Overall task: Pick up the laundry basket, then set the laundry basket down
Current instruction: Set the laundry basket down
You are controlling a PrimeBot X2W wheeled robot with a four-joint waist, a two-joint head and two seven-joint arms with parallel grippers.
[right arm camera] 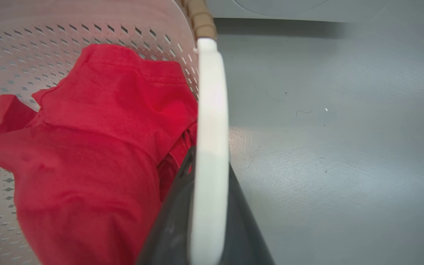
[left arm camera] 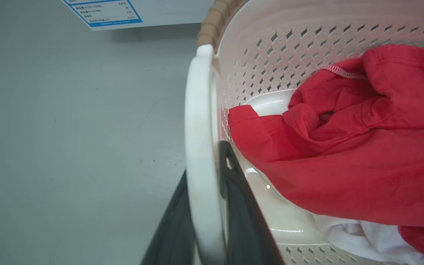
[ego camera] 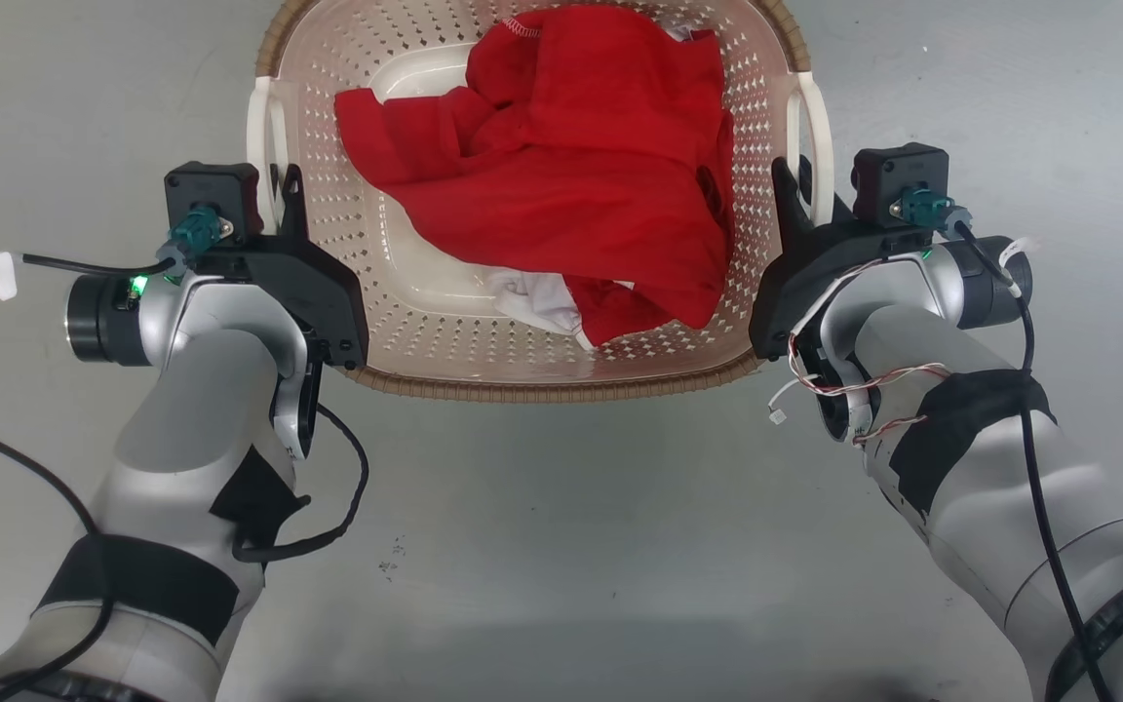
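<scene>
The laundry basket [ego camera: 542, 385], cream perforated plastic with a brown woven-look rim, sits between my two arms in the head view. It holds a crumpled red garment [ego camera: 571, 175] over a bit of white cloth [ego camera: 532, 297]. My left gripper [ego camera: 284, 200] is shut on the basket's white left handle [left arm camera: 199, 129], with one dark finger on each side of it. My right gripper [ego camera: 795, 195] is shut the same way on the white right handle [right arm camera: 212, 110]. Whether the basket's base touches the floor cannot be told.
Grey floor [ego camera: 561, 546] surrounds the basket. A white appliance panel with a blue-bordered label [left arm camera: 105, 13] stands beyond the basket's far left corner, and a pale appliance front [right arm camera: 282, 7] shows beyond its far right. Loose black cables hang from both forearms.
</scene>
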